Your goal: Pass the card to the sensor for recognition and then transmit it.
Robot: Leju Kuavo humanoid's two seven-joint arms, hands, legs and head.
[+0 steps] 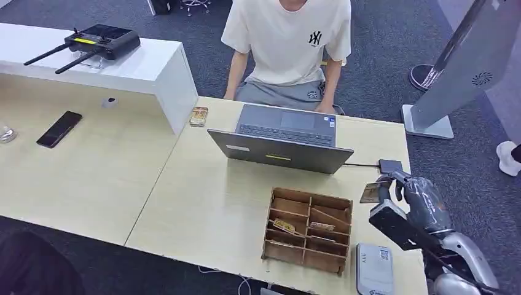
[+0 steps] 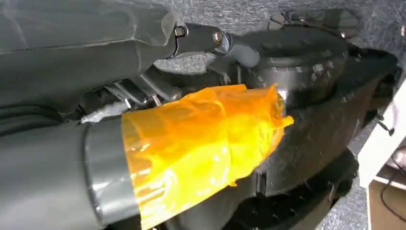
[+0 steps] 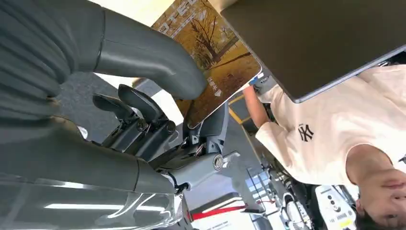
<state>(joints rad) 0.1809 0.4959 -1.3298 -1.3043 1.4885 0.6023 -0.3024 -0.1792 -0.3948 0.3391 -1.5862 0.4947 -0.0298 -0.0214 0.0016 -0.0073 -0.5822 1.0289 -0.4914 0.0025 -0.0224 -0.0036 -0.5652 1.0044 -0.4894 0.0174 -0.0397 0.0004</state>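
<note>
My right hand [image 1: 416, 198] hovers over the table's right edge and pinches a card [image 1: 372, 192] between thumb and fingers. The card is held upright, just in front of a small black sensor box [image 1: 390, 166] that is cabled to the laptop; whether they touch I cannot tell. In the right wrist view the card [image 3: 210, 52] shows an autumn tree picture, with my thumb [image 3: 143, 52] pressed on its face. In the left wrist view my left hand [image 2: 191, 143] holds nothing; its thumb is wrapped in orange tape.
A grey laptop [image 1: 282, 138] stands mid-table, with a person in a white T-shirt [image 1: 289, 43] seated behind it. A wooden divided box [image 1: 309, 228] holds several cards. A white device [image 1: 375, 269] lies at the front edge. Further left are a loose card [image 1: 198, 115] and a phone [image 1: 59, 128].
</note>
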